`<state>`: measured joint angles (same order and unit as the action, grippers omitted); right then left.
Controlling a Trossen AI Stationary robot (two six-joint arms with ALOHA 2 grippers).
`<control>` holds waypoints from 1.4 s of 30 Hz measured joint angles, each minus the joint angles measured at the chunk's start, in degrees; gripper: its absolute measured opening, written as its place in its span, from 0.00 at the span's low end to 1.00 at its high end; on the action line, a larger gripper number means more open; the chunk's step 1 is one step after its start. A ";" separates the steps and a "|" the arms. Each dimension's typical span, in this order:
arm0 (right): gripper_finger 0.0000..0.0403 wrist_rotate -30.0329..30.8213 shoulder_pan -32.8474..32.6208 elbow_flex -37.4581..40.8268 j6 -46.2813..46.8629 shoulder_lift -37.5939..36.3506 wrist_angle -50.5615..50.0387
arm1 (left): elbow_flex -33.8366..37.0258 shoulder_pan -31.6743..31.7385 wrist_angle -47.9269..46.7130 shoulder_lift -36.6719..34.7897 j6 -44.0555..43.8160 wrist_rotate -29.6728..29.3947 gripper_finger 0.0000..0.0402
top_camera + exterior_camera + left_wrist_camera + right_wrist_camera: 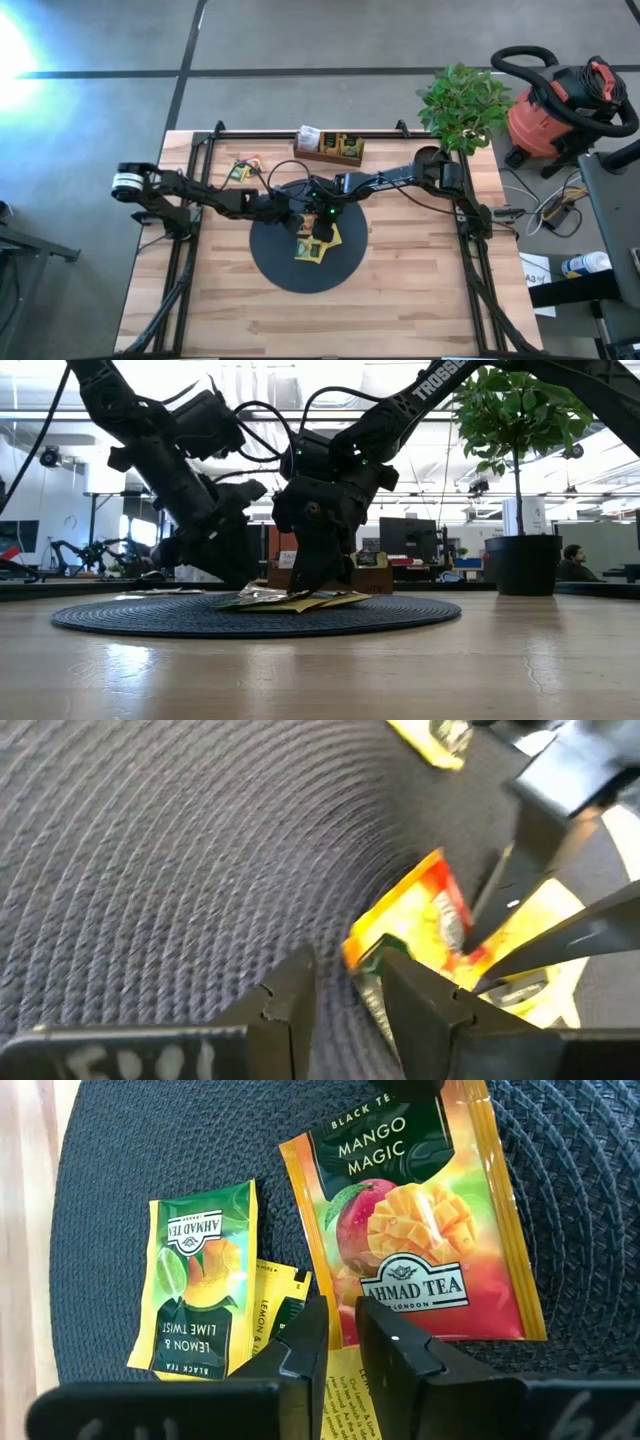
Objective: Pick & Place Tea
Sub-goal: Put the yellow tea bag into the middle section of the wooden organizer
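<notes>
Table (500, 670): pale wood planks.

Mat (275, 270): black woven disc at mid-table, carrying the tea.

Right gripper (340, 1315): tips down on the pile. Jaws stand narrow, a slit between them, with the mango packet's near corner clamped.

Left gripper (345, 970): low over the mat, just beside the pile. Jaws are narrow and empty.

Mango packet (415, 1220): is held up off the mat by the right gripper. Its long axis runs away from the right gripper, slightly tilted, label head at the far end.

Lemon packet (200, 1280): lies flat just beside it, long axis near parallel, label reversed. It overlaps a yellow packet (272, 1295).

Handling, judged: the packets are featherlight and glossy, thin and bendable, and likely slippery. Pinch a free edge or corner; a flat face gives no purchase.
</notes>
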<state>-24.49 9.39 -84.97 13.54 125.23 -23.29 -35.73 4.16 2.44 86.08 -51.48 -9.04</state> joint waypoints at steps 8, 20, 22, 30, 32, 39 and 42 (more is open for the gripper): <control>0.15 0.00 0.00 0.00 0.00 0.00 0.04 | 0.31 0.03 1.48 1.03 -0.64 0.01 0.27; 0.15 0.01 0.00 0.00 0.00 0.00 0.09 | 0.40 0.04 4.52 3.61 -1.08 4.04 0.27; 0.15 0.00 0.00 0.00 0.00 0.00 0.11 | 0.40 0.07 5.66 3.77 -1.20 4.18 0.27; 0.15 0.02 0.00 0.00 0.00 0.00 0.11 | 0.40 0.13 10.62 3.78 -1.22 5.39 0.18; 0.15 0.02 0.00 0.00 -0.02 0.00 0.11 | 0.40 0.13 10.62 3.78 -1.20 5.44 0.13; 0.16 0.07 -0.02 0.07 -0.22 -0.39 0.01 | 0.40 0.13 10.58 3.78 -0.05 5.51 0.00; 0.17 0.77 0.00 0.13 -0.56 -1.22 -0.39 | 0.37 0.13 9.55 3.61 0.96 5.56 0.00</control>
<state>-23.72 9.39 -84.84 12.97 124.01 -23.68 -35.36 4.29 11.98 89.69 -50.52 -3.48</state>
